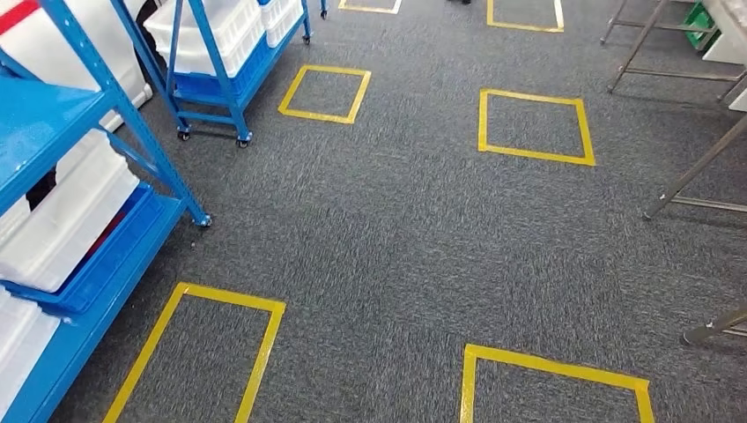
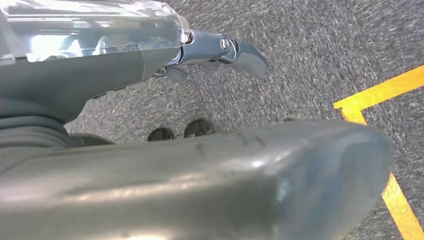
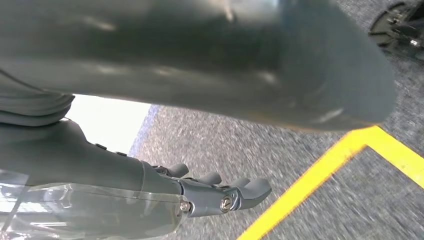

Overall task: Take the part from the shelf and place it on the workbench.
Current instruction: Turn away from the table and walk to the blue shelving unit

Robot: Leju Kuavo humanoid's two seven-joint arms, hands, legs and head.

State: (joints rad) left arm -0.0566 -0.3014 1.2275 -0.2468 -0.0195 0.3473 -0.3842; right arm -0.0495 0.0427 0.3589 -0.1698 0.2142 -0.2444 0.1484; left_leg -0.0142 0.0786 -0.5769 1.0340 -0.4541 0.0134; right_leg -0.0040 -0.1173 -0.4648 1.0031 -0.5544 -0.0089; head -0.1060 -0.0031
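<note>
— On the left side of the head view, what stands there?
— Blue shelf racks (image 1: 132, 132) on casters, loaded with white bins (image 1: 62, 220) in blue trays. Which bin holds the part cannot be told.
— And the floor?
— Grey carpet (image 1: 405, 238) marked with yellow tape squares (image 1: 533, 125). Metal table legs (image 1: 696, 172) stand at the right edge.
— What are the hands doing?
— The left hand (image 2: 215, 52) hangs over the carpet beside a yellow tape line, fingers loosely extended and apart, grasping nothing. The right hand (image 3: 220, 192) hangs likewise, fingers released, holding nothing.
</note>
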